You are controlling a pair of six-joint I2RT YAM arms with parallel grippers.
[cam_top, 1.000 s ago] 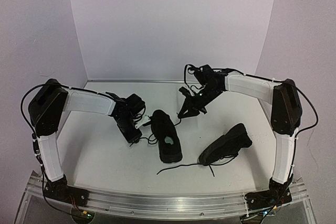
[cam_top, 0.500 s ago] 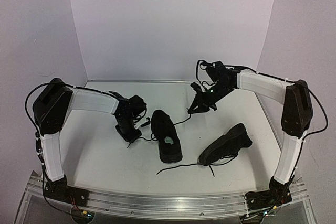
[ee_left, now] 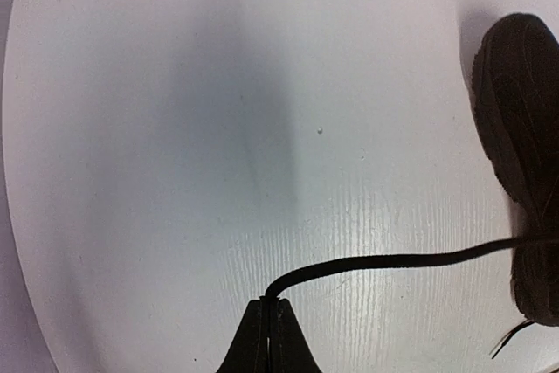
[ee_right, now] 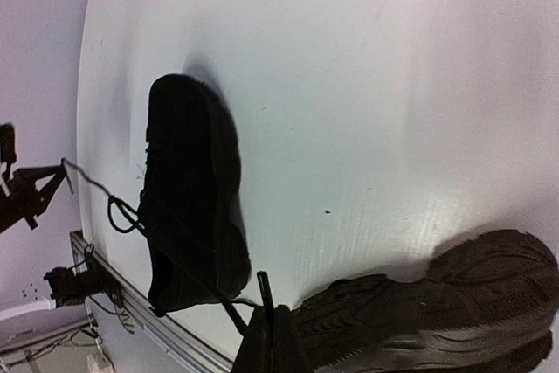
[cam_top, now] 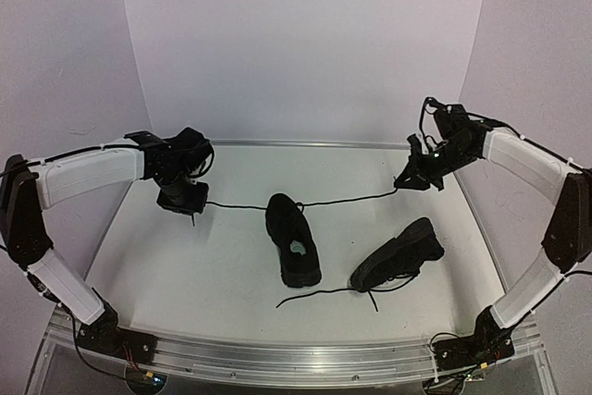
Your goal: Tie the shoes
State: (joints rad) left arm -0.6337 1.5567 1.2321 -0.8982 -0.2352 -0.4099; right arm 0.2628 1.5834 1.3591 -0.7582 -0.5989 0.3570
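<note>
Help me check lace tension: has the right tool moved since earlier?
Yes: the right tool, pinching a lace, moved rightward, away from the upright shoe.

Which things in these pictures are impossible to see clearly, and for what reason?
Top view: whether the laces are knotted at the upright shoe; black on black and too small.
Left wrist view: the right edge cuts that shoe off; the left gripper shows only its fingertips.
Right wrist view: the tipped shoe shows mostly its sole, cut by the bottom edge; its laces are hidden.
</note>
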